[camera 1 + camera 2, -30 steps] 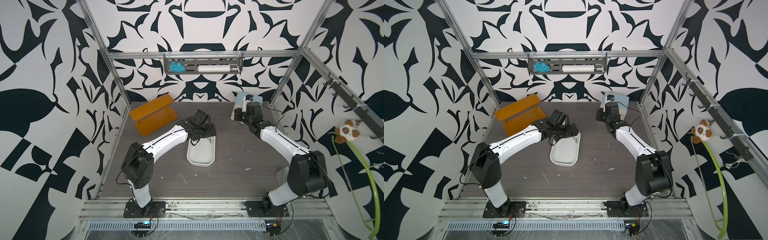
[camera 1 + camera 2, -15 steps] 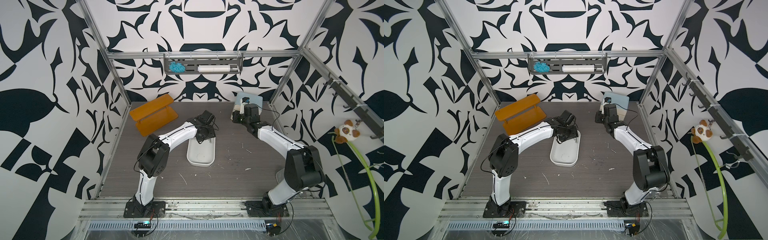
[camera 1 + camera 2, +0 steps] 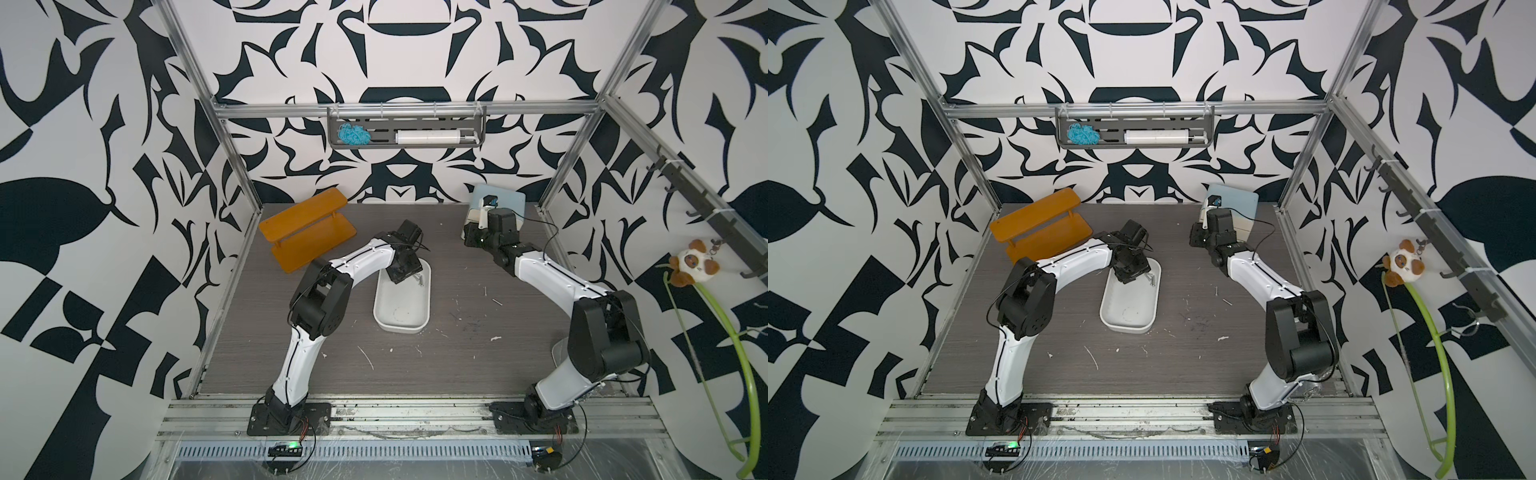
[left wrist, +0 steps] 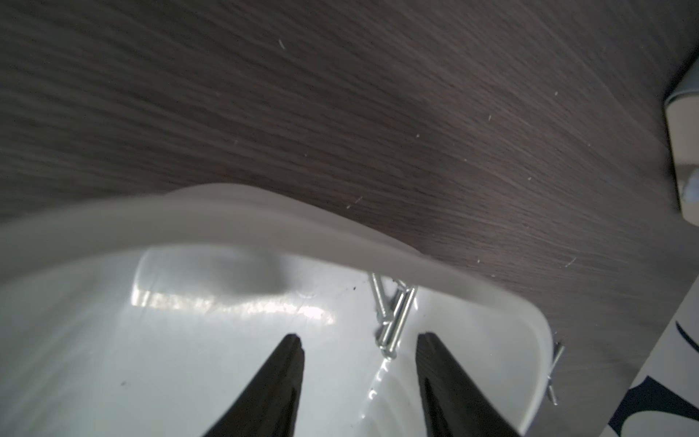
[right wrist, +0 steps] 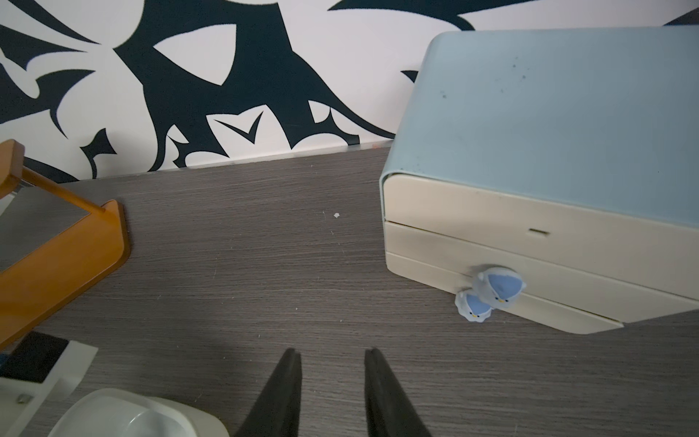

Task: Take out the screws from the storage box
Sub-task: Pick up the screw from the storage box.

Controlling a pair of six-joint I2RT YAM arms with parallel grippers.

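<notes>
Left arm (image 3: 360, 262): elbow sharply bent, white forearm sloping down toward the far end of the storage box (image 3: 400, 305). Left gripper (image 4: 359, 340) points down inside that far end, close over the box floor. Its jaws stand moderately apart, and nothing is clamped between them. Right arm (image 3: 550, 276): forearm stretched out low, well apart from the storage box, reaching past its far end on the robot's right. Right gripper (image 5: 333, 353) sits outside the box, beyond its far corner. Jaws parted by a narrow gap, empty.
</notes>
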